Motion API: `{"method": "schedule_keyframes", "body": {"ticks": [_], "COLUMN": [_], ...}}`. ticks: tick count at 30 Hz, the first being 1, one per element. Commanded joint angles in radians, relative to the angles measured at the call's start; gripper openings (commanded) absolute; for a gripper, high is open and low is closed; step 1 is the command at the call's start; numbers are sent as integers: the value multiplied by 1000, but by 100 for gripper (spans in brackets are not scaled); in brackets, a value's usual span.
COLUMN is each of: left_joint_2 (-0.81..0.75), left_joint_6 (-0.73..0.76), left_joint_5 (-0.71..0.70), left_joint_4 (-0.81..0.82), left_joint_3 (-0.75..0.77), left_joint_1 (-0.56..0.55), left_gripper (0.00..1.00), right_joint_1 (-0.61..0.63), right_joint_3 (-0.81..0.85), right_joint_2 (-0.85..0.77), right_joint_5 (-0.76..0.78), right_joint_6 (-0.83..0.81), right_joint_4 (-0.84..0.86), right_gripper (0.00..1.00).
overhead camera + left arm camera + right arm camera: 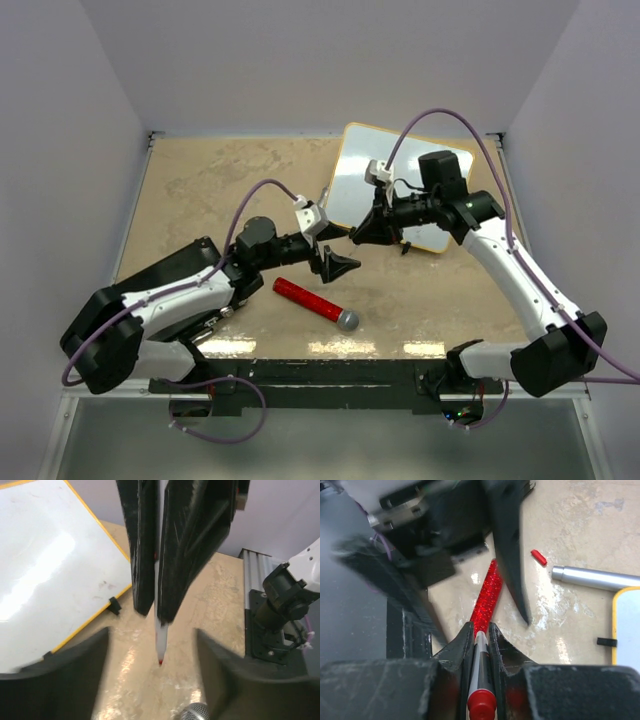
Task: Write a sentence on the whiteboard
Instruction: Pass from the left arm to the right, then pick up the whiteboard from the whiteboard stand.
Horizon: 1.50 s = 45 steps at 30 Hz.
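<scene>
The right gripper (480, 629) is clamped on a red-tipped marker (480, 662). The left gripper (342, 268) hangs spread apart at its 8 o'clock. The whiteboard (360, 178) lies at the 1 o'clock end of the desk (220, 180).

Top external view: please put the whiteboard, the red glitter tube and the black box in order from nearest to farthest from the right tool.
1. whiteboard: at the back right; the right tool is over its near edge.
2. red glitter tube: in the middle, nearer the arm bases.
3. black box: far to the left.
</scene>
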Motion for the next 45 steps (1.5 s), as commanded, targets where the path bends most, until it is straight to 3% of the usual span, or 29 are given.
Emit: {"method": "schedule_keyframes", "body": {"ticks": [1,5,7,11,18,22,27,33,39,45], "left_joint_2": [-182,-316,-286,-88,345,530,748,953,1095,1197], "left_joint_6": [-51,-132,-200,-320,-303,-318,-335,-476,-556,-675], "left_joint_5": [-45,-119,-6,168,213,346,387,473,472,515], "left_joint_4": [85,-25,-99,-153,-201,-137,-118,87,164,271], "left_joint_3": [-89,-142,-108,74,390,547,706,872,1009,1121], "left_joint_1": [66,193,334,471,482,496,508,511,506,496], "left_gripper": [100,100,100,99,97,91,89,88,87,75], "right_joint_1": [-91,-190,-216,-270,-342,-365,-378,-387,-402,-434], "right_joint_3": [64,0,-56,-77,-90,-125,-113,-119,-130,-133], "right_joint_2": [-53,-112,-154,-172,-177,-218,-189,-194,-203,-191], "right_joint_5": [-33,14,65,33,-41,-49,-79,-92,-105,-131], "right_joint_6": [-52,-72,-73,-90,-20,22,8,1,4,2], "right_joint_4": [-46,4,60,69,89,135,120,118,123,123], "right_gripper": [0,0,0,0,0,0,0,0,0,0]}}
